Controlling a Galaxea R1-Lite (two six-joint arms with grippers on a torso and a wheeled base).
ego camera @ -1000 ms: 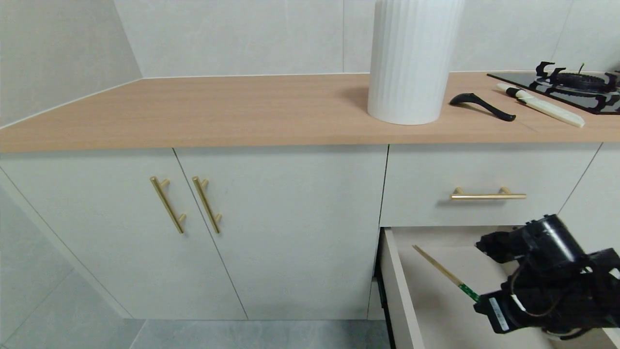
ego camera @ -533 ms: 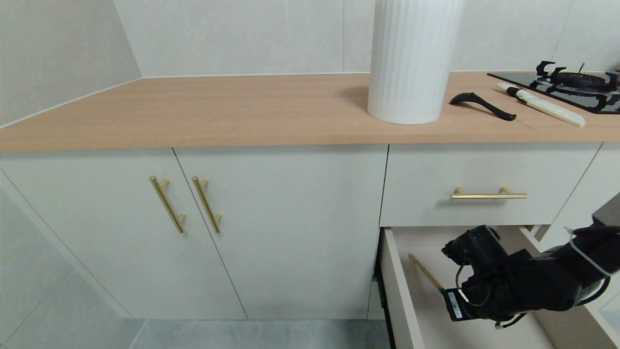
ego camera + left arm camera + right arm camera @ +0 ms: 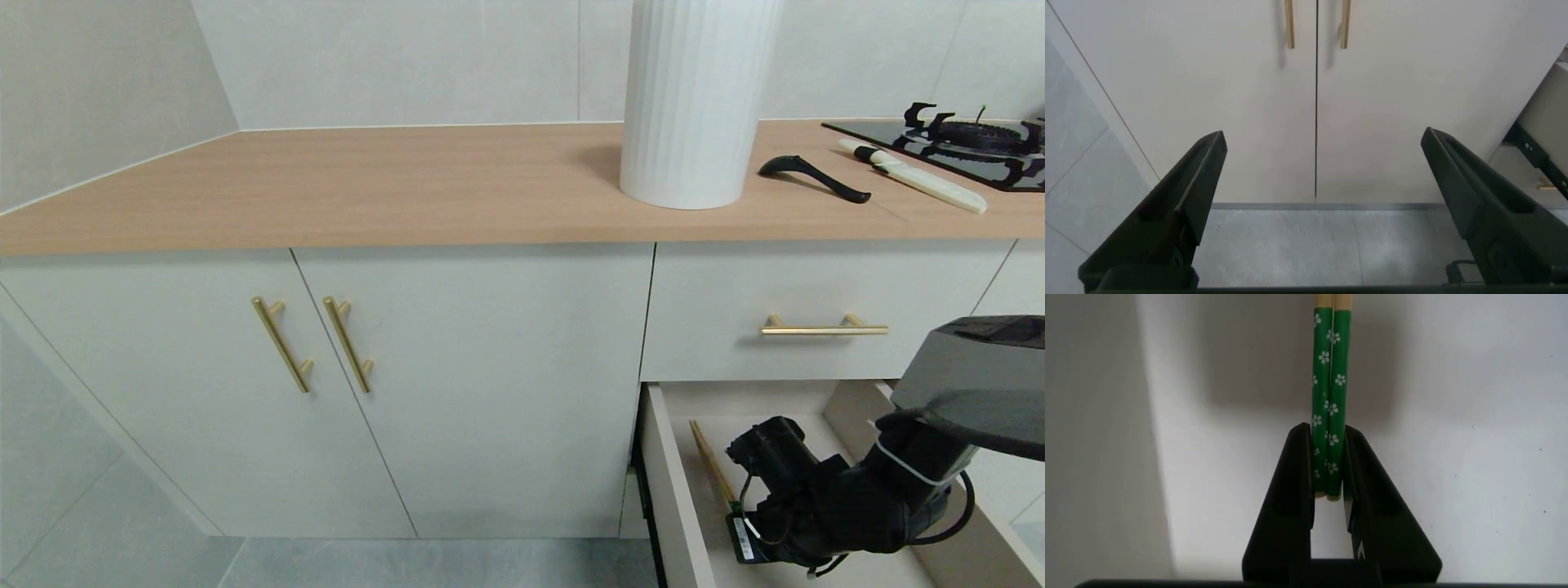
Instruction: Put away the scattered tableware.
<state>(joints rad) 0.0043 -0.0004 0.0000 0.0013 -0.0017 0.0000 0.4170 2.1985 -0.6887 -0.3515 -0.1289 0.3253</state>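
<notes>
Moving left and lower over the last second, the right gripper (image 3: 732, 508) carried the chopsticks (image 3: 709, 459) into the open drawer (image 3: 663, 474), close beside its left wall. Its jaws were clamped on the green patterned ends, so release was judged the next step. The left gripper (image 3: 1323, 145) stood wide apart and empty, facing the cabinet doors (image 3: 457, 367). A black utensil (image 3: 812, 178), a knife (image 3: 914, 175) and a white ribbed vessel (image 3: 692, 98) occupied the wooden countertop (image 3: 367, 188), which was backed by tiled walls.

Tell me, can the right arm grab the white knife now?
Probably not yet. Its pincer is down in the open drawer, shut on the chopsticks, while the knife lies up on the counter.
</notes>
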